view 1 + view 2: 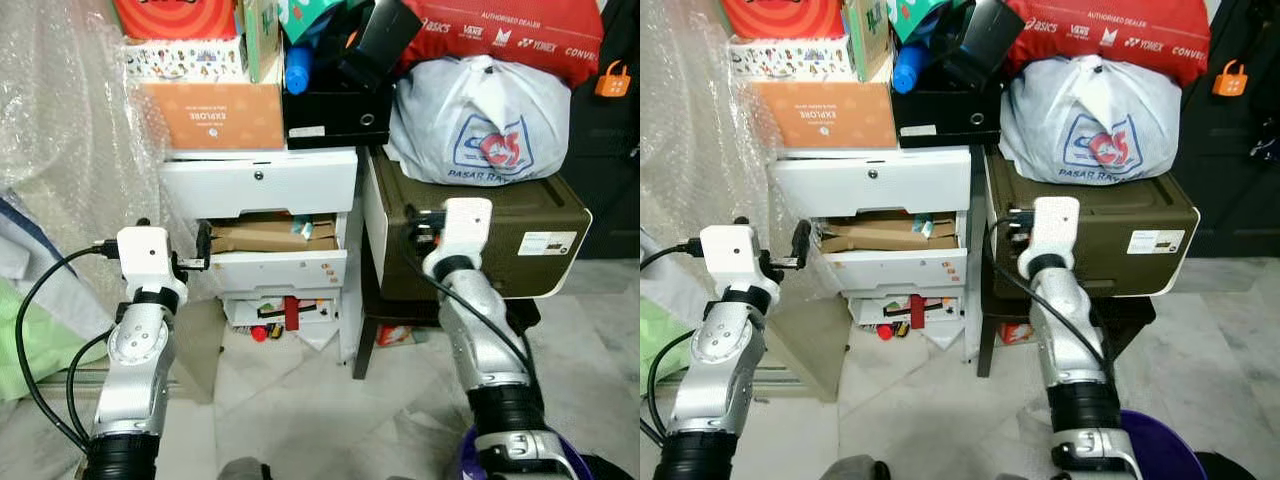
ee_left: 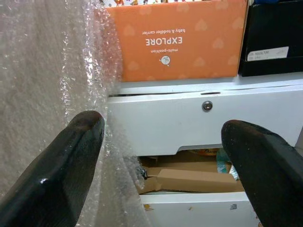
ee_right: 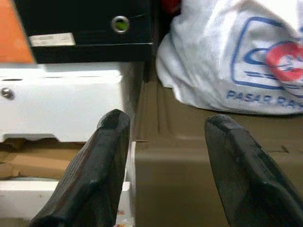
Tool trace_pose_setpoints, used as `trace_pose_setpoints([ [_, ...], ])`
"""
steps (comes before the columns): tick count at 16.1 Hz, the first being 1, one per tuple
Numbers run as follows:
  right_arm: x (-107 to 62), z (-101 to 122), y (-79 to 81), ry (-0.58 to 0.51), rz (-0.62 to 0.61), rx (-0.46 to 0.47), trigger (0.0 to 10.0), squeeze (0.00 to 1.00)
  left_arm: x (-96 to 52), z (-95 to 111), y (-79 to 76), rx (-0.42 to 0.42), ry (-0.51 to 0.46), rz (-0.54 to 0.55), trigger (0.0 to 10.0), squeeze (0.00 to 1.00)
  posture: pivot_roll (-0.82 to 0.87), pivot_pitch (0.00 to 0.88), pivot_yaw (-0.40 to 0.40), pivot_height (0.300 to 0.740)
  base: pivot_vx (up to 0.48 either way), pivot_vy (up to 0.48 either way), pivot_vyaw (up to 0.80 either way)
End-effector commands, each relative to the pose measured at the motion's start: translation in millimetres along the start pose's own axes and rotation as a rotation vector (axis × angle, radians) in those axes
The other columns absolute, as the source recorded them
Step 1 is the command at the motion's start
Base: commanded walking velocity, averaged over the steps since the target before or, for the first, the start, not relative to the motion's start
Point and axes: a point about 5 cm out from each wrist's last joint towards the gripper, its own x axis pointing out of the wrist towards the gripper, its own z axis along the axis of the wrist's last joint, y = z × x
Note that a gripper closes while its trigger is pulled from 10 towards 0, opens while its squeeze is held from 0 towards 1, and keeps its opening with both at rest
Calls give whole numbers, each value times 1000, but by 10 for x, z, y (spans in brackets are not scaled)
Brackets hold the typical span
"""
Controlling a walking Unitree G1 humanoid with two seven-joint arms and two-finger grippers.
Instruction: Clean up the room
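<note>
Drawers of a white cabinet fill the centre of the frame, and we stand facing them with both arms raised. Our left gripper is spread wide, its fingers empty; in the head view it sits at centre left, just beside the left edge of the half-open middle drawer, which shows flattened cardboard inside. Our right gripper is also wide and holds nothing; it hovers right of centre before the olive-brown box, on which a white plastic bag rests.

Bubble wrap hangs down the left side of the frame, close against the cabinet. An orange carton and a black box sit on the cabinet top at the upper centre. Small red items lie on the floor below the drawers, lower centre.

We judge that we are in the approach step, with nothing picked up yet. Pushing the open drawer shut looks the likely next move, calling for the left gripper to press squarely on its front.
</note>
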Motion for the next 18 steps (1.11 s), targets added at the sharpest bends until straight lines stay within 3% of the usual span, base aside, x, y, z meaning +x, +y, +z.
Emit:
trace_pose_setpoints([
  [1, 32, 31, 41, -2, 11, -29, 10000, 0, 28, 39, 1, 8, -9, -19, 10000, 0, -84, 0, -8, 740, 0, 0, 0],
  [2, 37, 54, 63, -29, 30, -57, 10000, 0, 25, 53, -22, 6, -20, -47, 10000, 0, -83, 0, -8, 740, 0, 0, 0],
  [3, 35, 82, 89, -51, 63, -13, 10000, 0, 21, 55, -30, -1, -20, -54, 10000, 0, -83, 0, -8, 740, 0, 0, 0],
  [5, 32, 130, 92, -79, 48, -64, 10000, 0, 18, 58, -38, -6, -20, -61, 10000, 0, -83, 0, -6, 740, 0, 0, 0],
  [6, 18, 156, 163, -97, 109, -27, 10000, 0, 23, 67, -53, -13, -24, -69, 10000, 0, -83, 0, -6, 740, 0, 0, 0],
  [8, 26, 129, 191, -71, 114, -1, 10000, 0, 32, 77, -70, -16, -29, -77, 10000, 0, -83, 0, -6, 740, 0, 0, -400],
  [12, 29, 141, 167, -83, 100, 18, 10000, 0, 14, 93, -94, -25, -42, -104, 10000, 0, -84, 0, -4, 740, 333, 0, -744],
  [18, 39, 156, 166, -92, 107, 18, 10000, 0, 19, 89, -109, -37, -39, -110, 10000, 0, -84, 0, -6, 740, 364, 0, 0],
])
